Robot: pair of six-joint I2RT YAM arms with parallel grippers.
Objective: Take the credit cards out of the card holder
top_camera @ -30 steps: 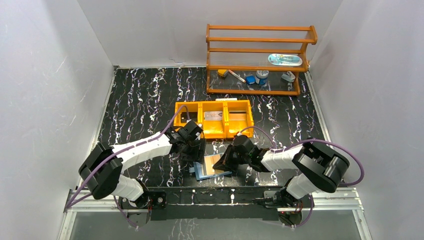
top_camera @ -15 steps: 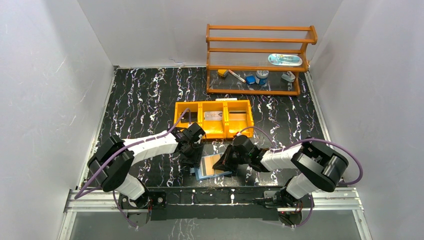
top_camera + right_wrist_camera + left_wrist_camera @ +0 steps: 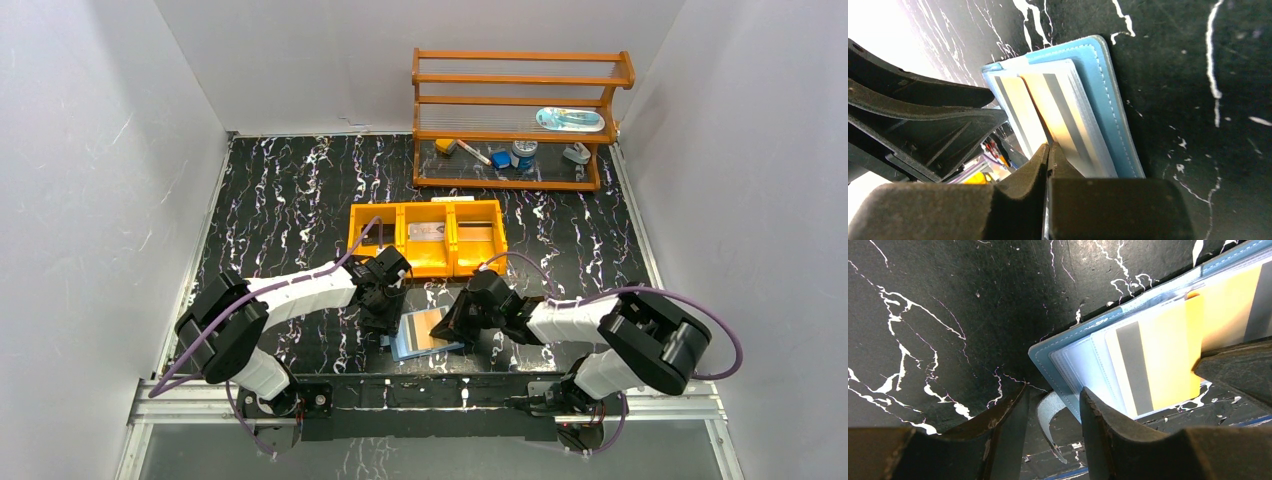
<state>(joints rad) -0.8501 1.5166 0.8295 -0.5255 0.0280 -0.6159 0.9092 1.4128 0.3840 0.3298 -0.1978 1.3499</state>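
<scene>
You are looking into a booth where white panels are closing in three sides. The left wall [image 3: 100, 180] is standing well to the left of the left gripper [image 3: 385, 318], the right wall [image 3: 740, 150] well to the right of the right gripper [image 3: 447, 328], and the back wall [image 3: 320, 60] far beyond both. A black tabletop [image 3: 290, 200] with white marble veins is spreading beneath and around both grippers. A tiered wooden shelf rack [image 3: 520, 56] is standing far beyond the right gripper, near the back wall. A metal rail [image 3: 450, 400] is running along the near edge, behind both grippers. Even light is falling across the table. In the right wrist view a white glare [image 3: 878, 30] is washing out the area left of the fingers, possibly the lit wall.
</scene>
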